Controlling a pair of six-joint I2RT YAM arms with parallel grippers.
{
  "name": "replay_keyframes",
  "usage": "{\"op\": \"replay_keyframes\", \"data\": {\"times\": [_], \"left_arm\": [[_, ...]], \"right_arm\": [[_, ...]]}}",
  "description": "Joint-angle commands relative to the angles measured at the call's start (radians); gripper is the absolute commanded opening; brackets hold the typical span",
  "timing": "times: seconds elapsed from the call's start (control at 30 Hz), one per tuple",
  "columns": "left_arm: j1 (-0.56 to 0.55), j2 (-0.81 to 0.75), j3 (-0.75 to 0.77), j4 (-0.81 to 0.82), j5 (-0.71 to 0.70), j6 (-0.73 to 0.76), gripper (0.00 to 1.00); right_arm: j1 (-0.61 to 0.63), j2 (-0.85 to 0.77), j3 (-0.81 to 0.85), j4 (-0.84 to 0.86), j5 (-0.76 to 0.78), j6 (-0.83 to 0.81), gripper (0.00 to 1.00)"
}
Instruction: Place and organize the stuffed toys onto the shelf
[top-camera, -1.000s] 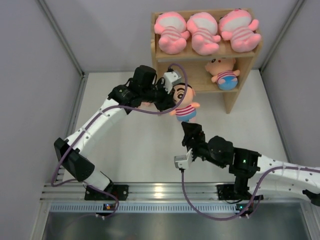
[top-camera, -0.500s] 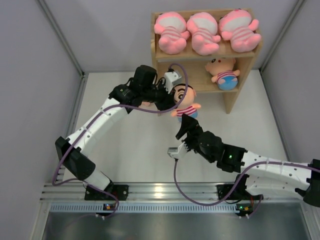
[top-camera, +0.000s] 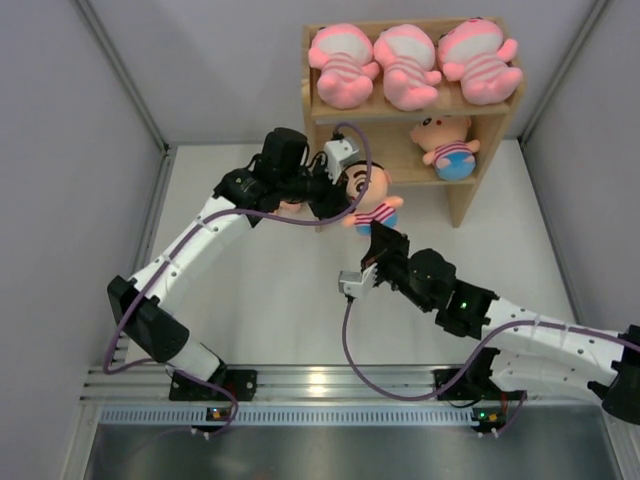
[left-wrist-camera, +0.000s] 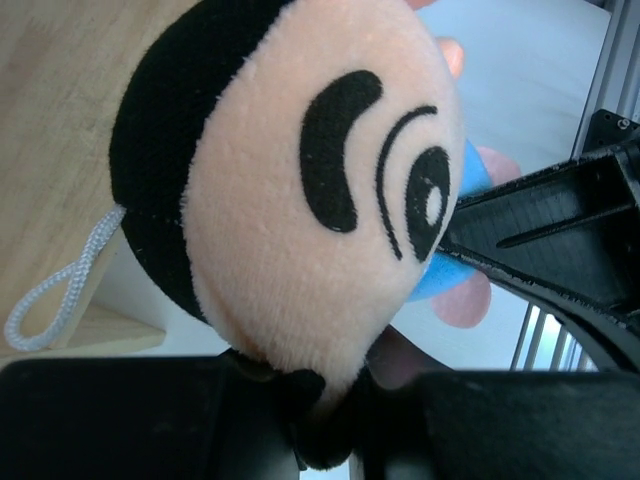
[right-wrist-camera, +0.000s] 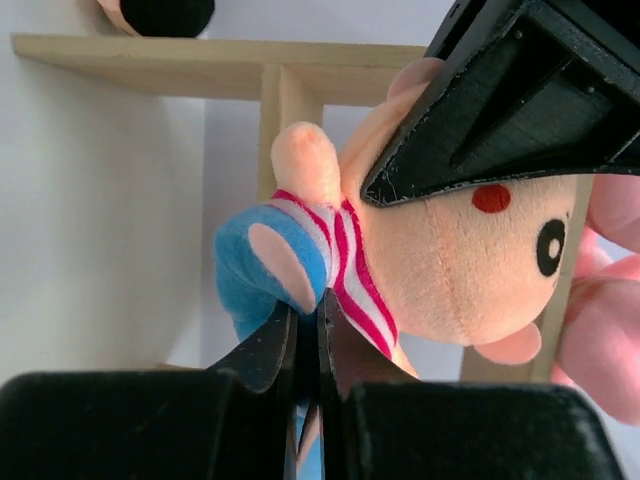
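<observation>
We judge the job past halfway. Three pink toys (top-camera: 343, 62) (top-camera: 408, 65) (top-camera: 480, 60) sit in a row on the upper tier of the shelf (top-camera: 462, 200), beyond both tools. One doll (top-camera: 447, 145) sits on the lower tier, beyond the right tool (top-camera: 385, 236).

A second doll (top-camera: 370, 197) hangs between the tools, off the surface (top-camera: 280, 290). The left tool (top-camera: 348, 186) is clamped on its head. The right tool is closed tight at its blue shorts, though we cannot tell whether it pinches cloth.

We count three pink toys and three dolls, and this second doll is not yet shelved.
</observation>
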Motion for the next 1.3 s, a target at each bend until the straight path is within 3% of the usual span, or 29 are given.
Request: {"op": "replay_keyframes", "data": {"times": [0.0,0.1,0.13,0.23,0.27,0.5,0.6,0.8,0.9,1.17,1.27], "left_arm": [[0.008,-0.050,-0.021,0.009,0.000,0.025,0.24],[0.008,-0.058,-0.021,0.001,-0.060,0.028,0.51],[0.008,-0.058,-0.015,-0.011,-0.080,0.025,0.66],[0.008,-0.073,-0.001,-0.042,-0.125,0.045,0.87],[0.008,-0.082,-0.001,-0.048,-0.134,0.066,0.89],[0.007,-0.168,-0.030,-0.123,-0.273,0.192,0.91],[0.008,-0.186,-0.074,-0.139,-0.365,0.236,0.87],[0.024,-0.206,-0.197,-0.139,-0.555,0.283,0.83],[0.082,-0.223,-0.228,-0.137,-0.499,0.287,0.83],[0.289,-0.213,-0.245,-0.136,-0.372,0.324,0.83],[0.324,-0.177,-0.246,-0.131,-0.362,0.338,0.85]], "right_arm": [[-0.057,-0.089,0.108,-0.096,-0.121,0.148,0.00],[-0.104,-0.109,0.170,-0.227,-0.227,0.255,0.00],[-0.127,-0.106,0.180,-0.279,-0.237,0.284,0.00],[-0.170,-0.094,0.200,-0.309,-0.252,0.300,0.00],[-0.178,-0.089,0.202,-0.303,-0.252,0.300,0.00],[-0.270,-0.012,0.263,-0.278,-0.388,0.258,0.00],[-0.366,0.073,0.399,-0.411,-0.603,0.295,0.00],[-0.483,0.274,0.605,-0.523,-0.703,0.278,0.00],[-0.538,0.356,0.679,-0.571,-0.740,0.283,0.00],[-0.609,0.416,0.648,-0.498,-0.664,0.304,0.00],[-0.617,0.419,0.627,-0.450,-0.625,0.332,0.07]]}}
